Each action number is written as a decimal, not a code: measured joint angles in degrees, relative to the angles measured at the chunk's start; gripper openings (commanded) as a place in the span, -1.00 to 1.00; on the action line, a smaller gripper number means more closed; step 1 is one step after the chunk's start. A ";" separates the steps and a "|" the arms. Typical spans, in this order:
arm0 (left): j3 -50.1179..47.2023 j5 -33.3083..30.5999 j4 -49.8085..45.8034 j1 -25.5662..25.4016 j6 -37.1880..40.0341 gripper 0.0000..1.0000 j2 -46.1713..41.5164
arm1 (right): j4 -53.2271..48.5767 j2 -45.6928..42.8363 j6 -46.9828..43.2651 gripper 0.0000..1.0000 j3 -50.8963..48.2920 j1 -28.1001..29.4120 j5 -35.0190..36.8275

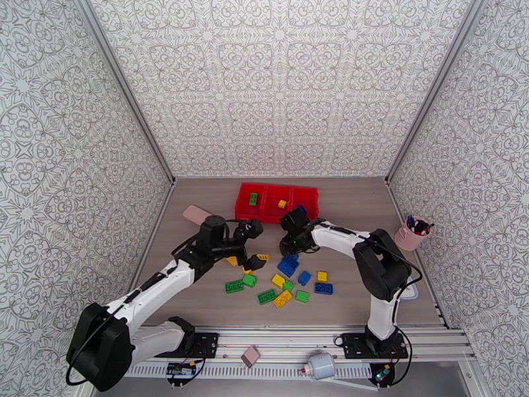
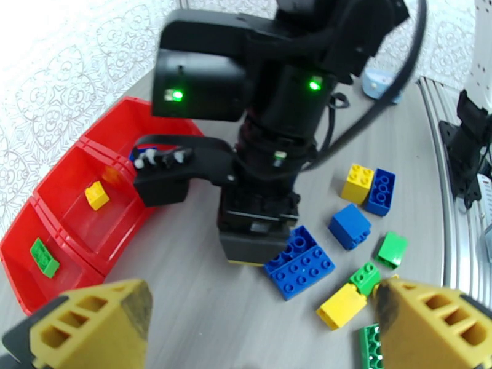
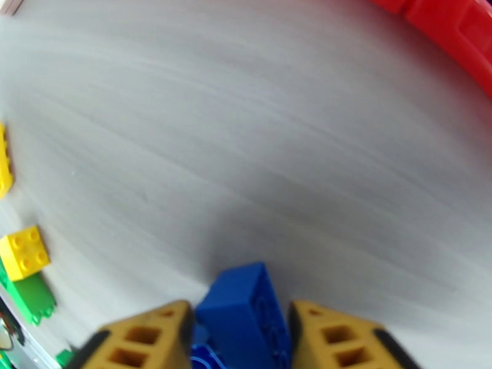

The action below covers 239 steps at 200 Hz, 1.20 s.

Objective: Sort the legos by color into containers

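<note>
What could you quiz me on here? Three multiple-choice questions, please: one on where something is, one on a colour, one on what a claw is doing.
1. Where in the red tray does the yellow brick lie?
A. left compartment
B. middle compartment
C. right compartment

2. What colour is the brick between the fingers of the right gripper?
A. green
B. yellow
C. blue

3. How does the left gripper stand?
A. open, holding nothing
B. shut on a green brick
C. shut on the tray's rim

Answers:
1 B: it sits in the middle compartment, and a green brick is in the left one.
2 C: the right wrist view shows a blue brick between the fingers.
3 A: its fingers are wide apart, gripping nothing, above the table.
</note>
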 measured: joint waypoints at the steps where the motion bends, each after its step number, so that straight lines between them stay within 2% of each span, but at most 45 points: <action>1: 0.00 0.00 0.00 -0.02 0.00 0.99 0.02 | -0.02 0.02 -0.02 -0.22 0.00 0.00 0.02; 85: -0.02 -0.02 -0.28 -0.13 0.96 0.99 -1.25 | -2.60 0.11 -0.61 -0.54 1.79 0.00 3.13; 121: -1.90 -0.66 2.82 -0.24 -1.18 0.99 -1.27 | -2.23 -1.46 -0.44 -0.56 1.25 -0.09 4.63; 187: -4.50 -6.23 10.51 -0.83 -6.58 0.99 -1.27 | 4.28 -13.07 0.15 -0.57 -1.01 -3.13 9.84; 216: -4.59 -7.45 11.74 -1.07 -7.17 0.99 -1.27 | 6.95 -12.37 -0.52 -0.57 1.18 -6.23 10.60; 239: -4.59 -8.02 12.02 -1.14 -7.19 0.99 -1.27 | 8.39 -8.44 -1.77 -0.57 6.43 -8.94 10.51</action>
